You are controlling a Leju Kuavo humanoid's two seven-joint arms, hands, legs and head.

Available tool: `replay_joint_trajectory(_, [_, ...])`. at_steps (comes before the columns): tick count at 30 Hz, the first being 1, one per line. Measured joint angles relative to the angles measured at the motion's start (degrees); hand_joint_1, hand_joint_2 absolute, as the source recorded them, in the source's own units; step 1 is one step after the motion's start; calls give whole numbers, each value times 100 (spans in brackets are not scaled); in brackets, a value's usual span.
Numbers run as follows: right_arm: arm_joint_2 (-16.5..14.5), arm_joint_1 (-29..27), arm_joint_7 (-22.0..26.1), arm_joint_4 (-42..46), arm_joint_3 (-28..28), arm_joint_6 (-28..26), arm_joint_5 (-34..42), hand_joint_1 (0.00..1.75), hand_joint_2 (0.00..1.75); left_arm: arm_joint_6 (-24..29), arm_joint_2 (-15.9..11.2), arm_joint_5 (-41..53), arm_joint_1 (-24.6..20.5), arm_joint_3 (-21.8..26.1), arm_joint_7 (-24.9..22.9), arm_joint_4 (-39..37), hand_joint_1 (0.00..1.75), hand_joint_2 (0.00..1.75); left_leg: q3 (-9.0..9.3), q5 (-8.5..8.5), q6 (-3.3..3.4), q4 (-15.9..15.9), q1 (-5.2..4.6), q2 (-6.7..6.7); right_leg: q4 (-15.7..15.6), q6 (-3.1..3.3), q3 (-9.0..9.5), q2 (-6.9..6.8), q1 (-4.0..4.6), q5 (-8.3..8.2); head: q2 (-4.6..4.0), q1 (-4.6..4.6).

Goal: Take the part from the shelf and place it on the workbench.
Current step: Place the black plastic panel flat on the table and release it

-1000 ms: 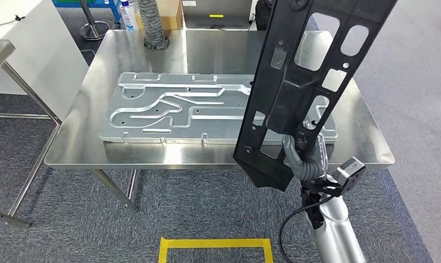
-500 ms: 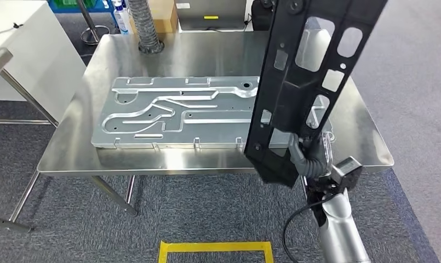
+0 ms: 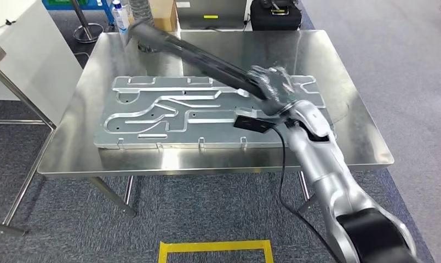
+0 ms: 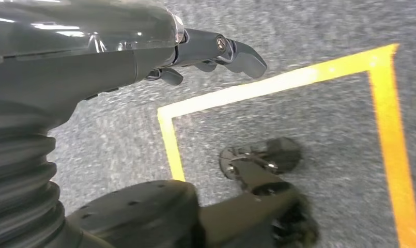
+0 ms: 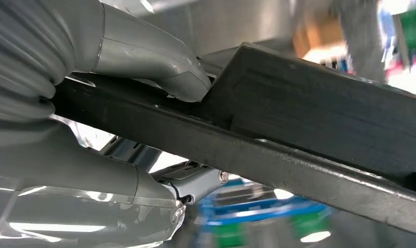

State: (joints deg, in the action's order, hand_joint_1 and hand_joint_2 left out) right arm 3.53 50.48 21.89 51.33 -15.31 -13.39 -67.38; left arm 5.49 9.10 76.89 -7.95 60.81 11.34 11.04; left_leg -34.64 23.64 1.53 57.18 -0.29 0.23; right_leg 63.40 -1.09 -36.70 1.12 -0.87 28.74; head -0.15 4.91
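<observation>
Steel workbench [image 3: 349, 148] carries a plate [image 3: 152, 129]; above it your right hand [image 3: 273, 85] clamps 1 end of the long, stiff part [image 3: 196, 55], so expect leverage; left hand [image 4: 216, 49] hangs, fingers apart

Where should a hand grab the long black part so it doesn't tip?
Probably nearer its middle, coming from above across its narrow width. The black part is long and slanted over the workbench, and the right hand grips one end, leaving most sticking out.

No text, label, brand or number is legible in these views.
</observation>
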Motion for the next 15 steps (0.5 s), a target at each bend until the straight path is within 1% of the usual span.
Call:
replay_joint_trajectory(2, [-41, 510, -243, -723, -607, -8, -383, 175, 175, -47, 8, -28, -79, -49, 99, 0, 0, 175, 3, 1, 22, -2, -8, -20, 766, -6, -388, -32, 12, 307, 0, 0])
replay_joint_trajectory(3, [-70, 690, -358, -1037, -890, 19, -516, 175, 175, -96, 12, -56, -111, -60, 195, 0, 0, 175, 8, 5, 25, 1, -7, -41, 1053, -14, -547, -37, 10, 365, 0, 0])
replay_joint_trajectory(4, [-94, 824, -466, -1318, -1149, 54, -613, 175, 175, -152, 16, -85, -139, -68, 322, 0, 0, 175, 16, 12, 26, 6, -1, -69, 1154, -19, -624, -44, 6, 319, 0, 1])
replay_joint_trajectory(5, [-111, 916, -567, -1556, -1380, 92, -675, 175, 175, -200, 21, -112, -164, -75, 486, 0, 0, 175, 26, 22, 20, 16, 6, -106, 1015, -21, -588, -52, 1, 158, 0, 1])
replay_joint_trajectory(6, [-119, 985, -651, -1759, -1580, 120, -707, 175, 175, -224, 31, -126, -188, -90, 668, 0, 0, 175, 36, 41, 7, 37, 15, -144, 649, -15, -443, -60, -3, -89, 0, 1])
replay_joint_trajectory(7, [-123, 1037, -717, -1920, -1737, 130, -717, 175, 175, -224, 43, -130, -208, -111, 825, 0, 0, 175, 34, 64, -10, 59, 23, -179, 250, -1, -273, -65, -2, -290, 0, 0])
replay_joint_trajectory(8, [-130, 1088, -774, -2078, -1870, 124, -708, 175, 175, -203, 59, -130, -227, -135, 955, 0, 0, 175, 15, 84, -33, 93, 21, -205, -106, 16, -131, -68, 11, -439, 0, 0])
replay_joint_trajectory(9, [-138, 1126, -813, -2214, -1968, 110, -688, 175, 175, -175, 71, -132, -239, -158, 1025, 0, 0, 175, -13, 95, -58, 115, 22, -224, -329, 37, -47, -69, 25, -507, 0, 1])
replay_joint_trajectory(11, [-151, 1155, -863, -2417, -2098, 78, -643, 87, 87, -136, 83, -165, -239, -179, 1001, 0, 0, 175, -59, 95, -108, 128, 27, -241, -426, 72, -35, -70, 60, -489, 0, 1])
replay_joint_trajectory(13, [-129, 1153, -901, -2554, -2183, 56, -600, 0, 0, -68, 81, -204, -218, -180, 857, 0, 0, 175, -62, 127, -162, 141, 29, -233, -468, 119, -1, -83, 44, -490, 0, 1])
replay_joint_trajectory(14, [-98, 1157, -917, -2610, -2221, 50, -578, 0, 0, -17, 79, -210, -210, -180, 789, 0, 0, 175, -91, 188, -189, 233, 29, -206, -498, 149, 35, -100, 32, -490, 0, 1])
replay_joint_trajectory(15, [-50, 1164, -929, -2658, -2255, 48, -556, 0, 0, 33, 77, -206, -204, -180, 730, 0, 0, 175, -178, 301, -216, 443, 29, -176, -526, 177, 77, -122, 18, -488, 0, 1])
